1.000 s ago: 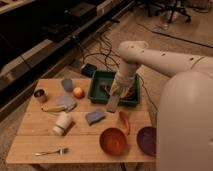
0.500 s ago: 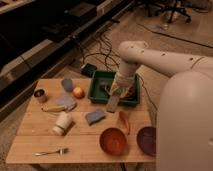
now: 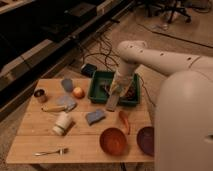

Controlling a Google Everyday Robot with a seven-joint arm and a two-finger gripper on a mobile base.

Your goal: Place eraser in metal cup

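Gripper [image 3: 116, 91] of white robot arm [image 3: 150, 57], lowered over front rim of green tray [image 3: 93, 89] near far right corner of table [image 3: 80, 142], shut, nothing visible in it. Grey gripper finger pointing nearly straight down. Upright by left edge near far left corner, metal cup [image 3: 40, 95], well apart from gripper. Between them along far edge: blue-grey plastic cup [image 3: 67, 84] and round orange fruit [image 3: 78, 92]. Mid-table, blue pad [image 3: 95, 116]; white cylinder [image 3: 62, 123] lying left of it; fork [image 3: 50, 151] by near edge; red bowl [image 3: 113, 141] and purple bowl [image 3: 146, 140] at near right corner
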